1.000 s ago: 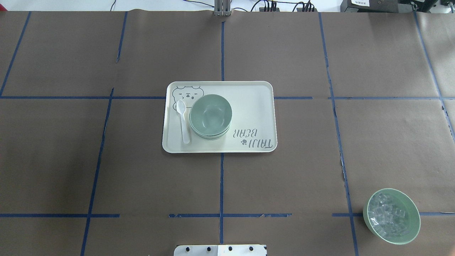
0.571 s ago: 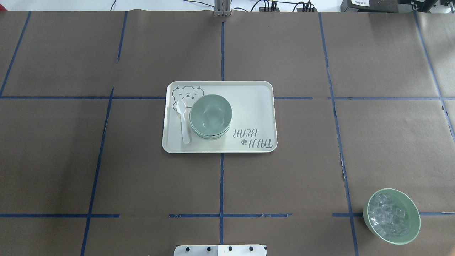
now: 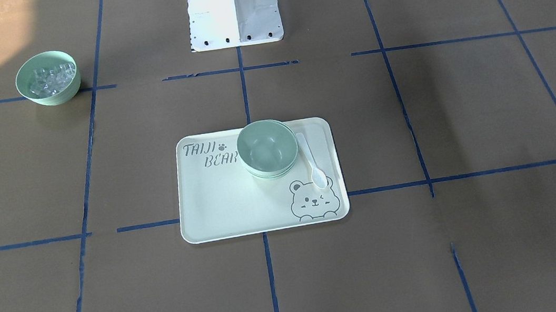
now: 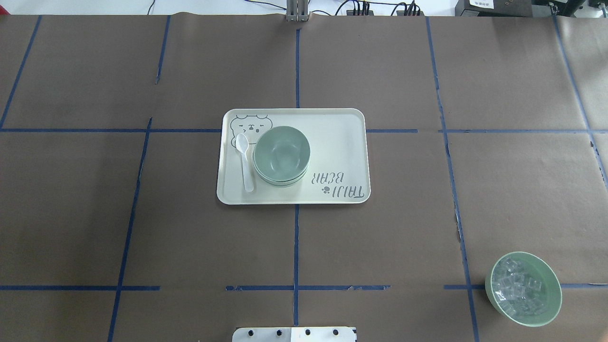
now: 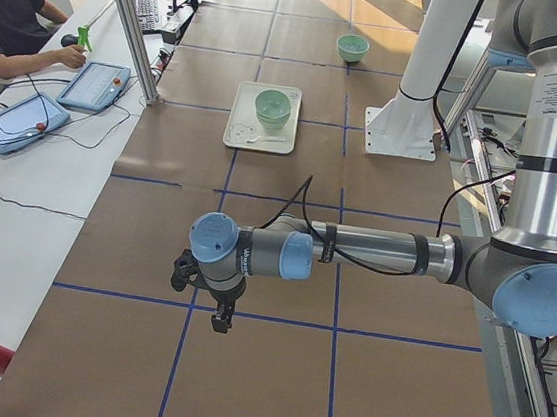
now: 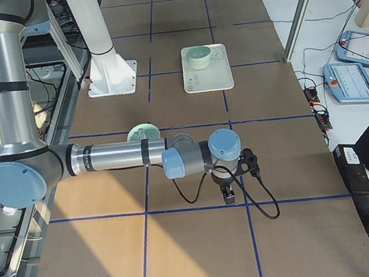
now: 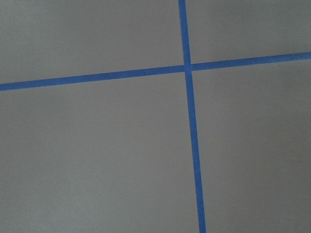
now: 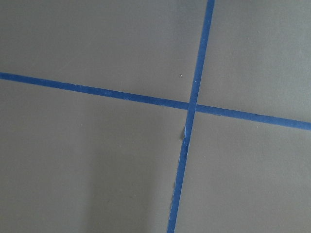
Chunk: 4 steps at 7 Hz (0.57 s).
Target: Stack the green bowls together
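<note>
The green bowls (image 4: pixel 281 154) sit nested in one stack on the pale bear tray (image 4: pixel 337 142), left of its middle; the stack also shows in the front view (image 3: pixel 267 148). My left gripper (image 5: pixel 221 321) hangs well above bare table far to the left of the tray, seen only in the left side view. My right gripper (image 6: pixel 228 197) hangs well above bare table far to the right, seen only in the right side view. I cannot tell whether either is open or shut. Both wrist views show only brown paper and crossing blue tape.
A white spoon (image 4: pixel 245 164) lies on the tray beside the stack. A green bowl of clear cubes (image 4: pixel 523 289) stands at the near right. The robot's base plate (image 4: pixel 294 334) is at the near edge. An operator and tablets (image 5: pixel 91 87) are at a side bench.
</note>
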Tool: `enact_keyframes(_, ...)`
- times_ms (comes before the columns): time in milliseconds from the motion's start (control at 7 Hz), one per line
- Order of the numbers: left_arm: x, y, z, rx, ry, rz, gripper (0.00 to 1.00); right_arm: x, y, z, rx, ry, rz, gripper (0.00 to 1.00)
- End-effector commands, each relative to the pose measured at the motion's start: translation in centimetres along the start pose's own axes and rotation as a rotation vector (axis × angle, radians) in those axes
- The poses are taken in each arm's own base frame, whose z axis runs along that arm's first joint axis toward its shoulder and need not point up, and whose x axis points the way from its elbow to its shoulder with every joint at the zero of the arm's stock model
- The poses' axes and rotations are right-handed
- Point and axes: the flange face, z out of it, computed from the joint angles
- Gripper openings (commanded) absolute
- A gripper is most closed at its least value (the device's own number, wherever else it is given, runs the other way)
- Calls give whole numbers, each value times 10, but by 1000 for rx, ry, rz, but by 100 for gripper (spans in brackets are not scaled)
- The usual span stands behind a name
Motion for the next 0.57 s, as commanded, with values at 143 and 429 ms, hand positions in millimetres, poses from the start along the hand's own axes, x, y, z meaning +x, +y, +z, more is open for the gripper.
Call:
enact_keyframes(143,3,1,-2,4,0,4,100,13,3,-7,16,-23,29,100)
enact_keyframes(429,4,0,-5,9,0,7,100,19,6,-23,46,-24,48,100)
